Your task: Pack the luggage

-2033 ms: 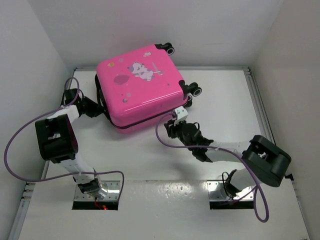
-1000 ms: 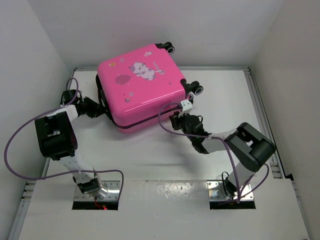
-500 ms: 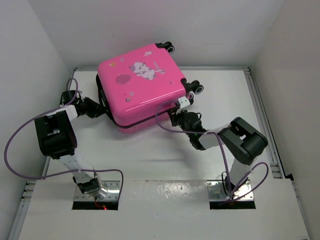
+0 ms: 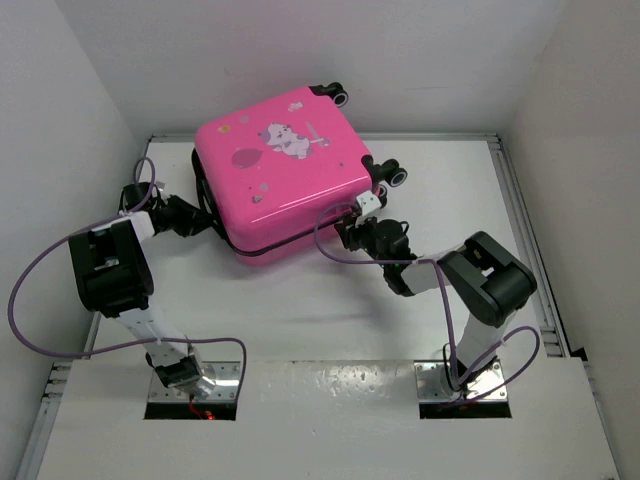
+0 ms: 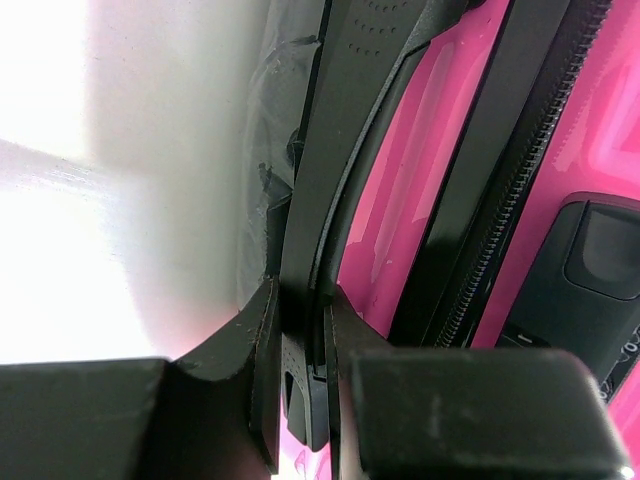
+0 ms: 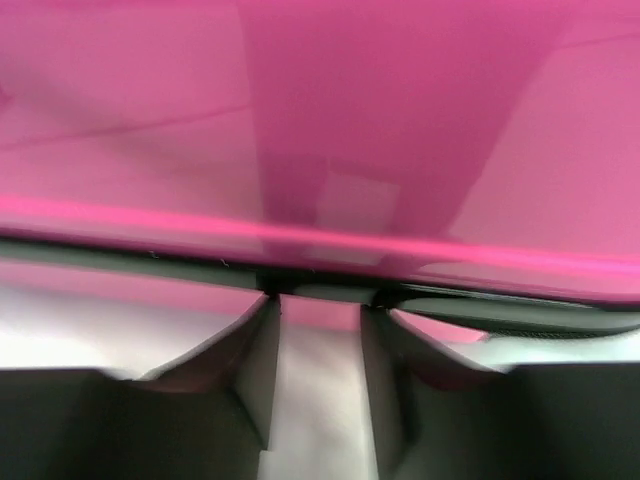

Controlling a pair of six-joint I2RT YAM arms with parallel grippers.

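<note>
Since two seconds ago, your right arm is folding inward, sliding the right gripper (image 4: 362, 214) along the closed luggage (image 4: 285, 175) at the table's (image 4: 300, 320) far left, so I judge that the packing is nearly finished. Left wrist: your left gripper (image 5: 300, 340) is pinching the black edge strap (image 5: 345, 120). Right wrist: the jaws are standing slightly parted and empty, tips touching the zipper seam (image 6: 150, 262).

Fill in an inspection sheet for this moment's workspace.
Surface: white table, glossy.
Job's things: luggage closed, lying flat, wheels toward the far right.
Clutter: nothing seen.
Grippers: left gripper shut on the luggage's black side handle; right gripper open, tips at the zipper seam.
Cables: purple cables loop off both arms.
Surroundings: white walls on three sides.
</note>
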